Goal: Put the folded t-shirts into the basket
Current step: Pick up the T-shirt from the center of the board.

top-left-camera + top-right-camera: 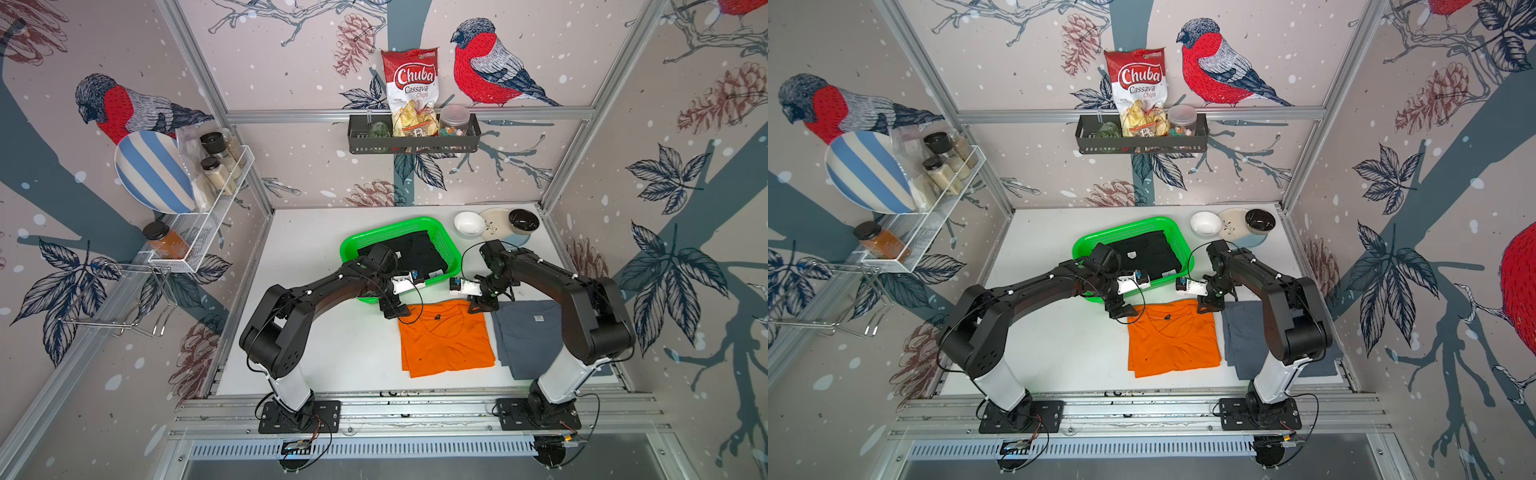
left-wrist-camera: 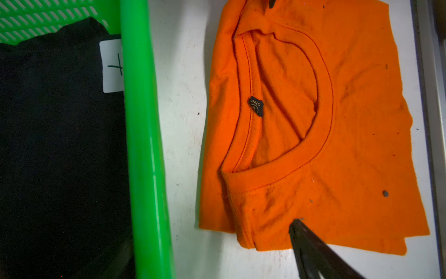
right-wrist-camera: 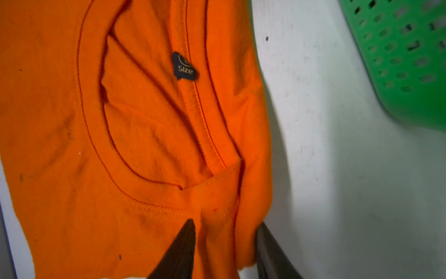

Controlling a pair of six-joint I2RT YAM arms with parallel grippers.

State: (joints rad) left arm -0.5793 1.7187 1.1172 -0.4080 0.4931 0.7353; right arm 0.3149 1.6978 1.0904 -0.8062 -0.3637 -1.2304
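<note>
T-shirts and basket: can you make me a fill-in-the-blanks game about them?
The black t-shirt lies in the green basket; ____ t-shirts lie outside it.
The small black tag on the orange t-shirt reads ____.
The right gripper has orange cloth between its fingers; the left gripper stands ____.
The grey-blue t-shirt bears a small ____ label.
Missing words: two, size, open, white.

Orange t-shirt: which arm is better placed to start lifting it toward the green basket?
Right, probably. The right gripper pinches a bunched fold at a corner of the orange t-shirt; the left gripper stands open, with neither finger touching the cloth.
</note>
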